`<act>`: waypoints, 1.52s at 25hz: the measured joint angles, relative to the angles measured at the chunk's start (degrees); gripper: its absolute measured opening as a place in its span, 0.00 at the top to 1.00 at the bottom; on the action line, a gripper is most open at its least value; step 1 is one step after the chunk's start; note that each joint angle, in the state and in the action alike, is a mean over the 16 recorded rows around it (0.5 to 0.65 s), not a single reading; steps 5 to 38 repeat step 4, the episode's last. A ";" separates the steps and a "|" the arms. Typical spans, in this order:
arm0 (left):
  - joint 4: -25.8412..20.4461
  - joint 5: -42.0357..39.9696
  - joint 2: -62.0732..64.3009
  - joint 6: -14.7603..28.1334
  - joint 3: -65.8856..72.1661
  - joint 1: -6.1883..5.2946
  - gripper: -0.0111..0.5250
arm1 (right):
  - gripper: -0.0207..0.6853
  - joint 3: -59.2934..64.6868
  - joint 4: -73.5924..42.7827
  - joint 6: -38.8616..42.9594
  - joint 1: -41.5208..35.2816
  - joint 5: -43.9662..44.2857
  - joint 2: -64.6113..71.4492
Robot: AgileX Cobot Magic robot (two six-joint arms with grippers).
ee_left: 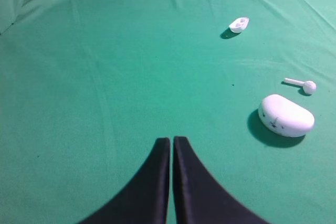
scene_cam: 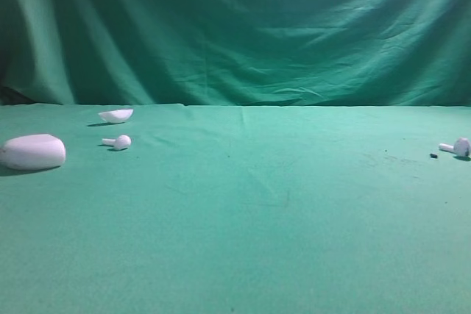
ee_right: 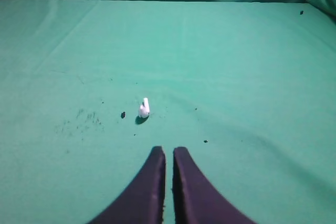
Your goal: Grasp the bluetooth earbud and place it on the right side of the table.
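Exterior high view, from the left: a large white oval case point(scene_cam: 32, 151) lies at the table's point(scene_cam: 243, 240) left edge, a small white shell piece point(scene_cam: 116, 115) behind it, a plain white earbud point(scene_cam: 118, 142) just beside. Far right lies the bluetooth earbud point(scene_cam: 457, 147), a dark speck point(scene_cam: 433, 155) near its stem. Left gripper point(ee_left: 171, 141) and right gripper point(ee_right: 169, 151) both hold nothing, jaws pressed together above bare cloth.
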 joint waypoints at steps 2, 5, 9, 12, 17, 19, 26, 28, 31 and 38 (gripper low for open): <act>0.00 0.00 0.00 0.00 0.00 0.00 0.98 | 0.90 0.00 0.00 0.00 0.00 0.00 0.00; 0.00 0.00 0.00 0.00 0.00 0.00 0.98 | 0.90 0.00 0.00 0.00 0.00 0.00 0.00; 0.00 0.00 0.00 0.00 0.00 0.00 0.98 | 0.90 0.00 0.00 0.00 0.00 0.00 0.00; 0.00 0.00 0.00 0.00 0.00 0.00 0.98 | 0.90 0.00 0.00 0.00 0.00 0.00 0.00; 0.00 0.00 0.00 0.00 0.00 0.00 0.98 | 0.90 0.00 0.00 0.00 0.00 0.00 0.00; 0.00 0.00 0.00 0.00 0.00 0.00 0.98 | 0.90 0.00 0.00 0.00 0.00 0.00 0.00; 0.00 0.00 0.00 0.00 0.00 0.00 0.98 | 0.90 0.00 0.00 0.00 0.00 0.00 0.00; 0.00 0.00 0.00 0.00 0.00 0.00 0.98 | 0.90 0.00 0.00 0.00 0.00 0.00 0.00; 0.00 0.00 0.00 0.00 0.00 0.00 0.98 | 0.90 0.00 0.00 0.00 0.00 0.00 0.00; 0.00 0.00 0.00 0.00 0.00 0.00 0.98 | 0.90 0.00 0.00 0.00 0.00 0.00 0.00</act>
